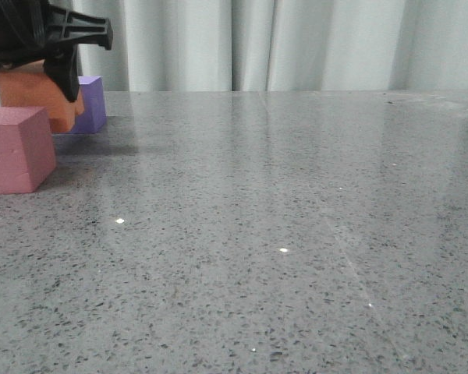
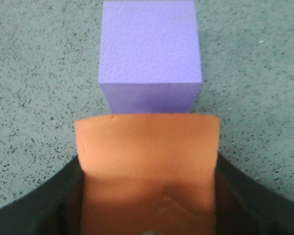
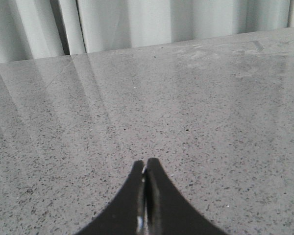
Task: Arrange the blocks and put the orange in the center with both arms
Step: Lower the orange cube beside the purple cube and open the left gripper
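My left gripper (image 1: 51,74) is shut on the orange cube (image 1: 35,93) at the far left of the front view; whether the cube rests on the table I cannot tell. In the left wrist view the orange cube (image 2: 147,161) fills the space between the black fingers (image 2: 44,200). The purple cube (image 1: 93,103) stands just behind it, also in the left wrist view (image 2: 151,54). The pinkish-red cube (image 1: 15,148) sits on the table in front of the orange one. My right gripper (image 3: 145,169) is shut and empty over bare table, out of the front view.
The grey speckled table (image 1: 281,234) stretches to the right of the cubes. White curtains (image 1: 296,43) hang behind the table's far edge.
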`<state>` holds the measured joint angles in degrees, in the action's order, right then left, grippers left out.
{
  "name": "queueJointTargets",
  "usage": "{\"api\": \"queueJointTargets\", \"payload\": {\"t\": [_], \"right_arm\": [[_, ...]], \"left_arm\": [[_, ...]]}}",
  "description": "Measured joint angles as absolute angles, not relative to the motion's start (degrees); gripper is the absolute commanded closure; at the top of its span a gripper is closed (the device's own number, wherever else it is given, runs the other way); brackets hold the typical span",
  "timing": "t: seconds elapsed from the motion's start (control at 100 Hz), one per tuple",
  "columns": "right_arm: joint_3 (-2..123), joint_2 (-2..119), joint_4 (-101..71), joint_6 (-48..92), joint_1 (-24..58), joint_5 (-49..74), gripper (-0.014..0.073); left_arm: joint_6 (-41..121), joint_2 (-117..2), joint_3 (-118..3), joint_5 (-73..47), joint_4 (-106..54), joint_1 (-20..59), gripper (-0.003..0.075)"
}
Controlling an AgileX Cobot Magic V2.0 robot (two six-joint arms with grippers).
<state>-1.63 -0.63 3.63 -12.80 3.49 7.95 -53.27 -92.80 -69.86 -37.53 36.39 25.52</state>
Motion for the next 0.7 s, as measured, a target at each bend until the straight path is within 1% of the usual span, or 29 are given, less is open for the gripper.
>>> {"api": "queueJointTargets", "payload": {"t": [0.23, 0.7], "right_arm": [[-1.63, -0.63, 3.63, -12.8, 3.49, 7.95, 0.0662], [-1.63, -0.63, 3.63, -12.8, 3.49, 7.95, 0.0662]], "left_arm": [[-52.79, -94.71, -69.86, -37.42, 35.88, 25.41, 0.0656], [-52.23, -94.72, -69.86, -37.21, 35.52, 25.19, 0.0656]]}}
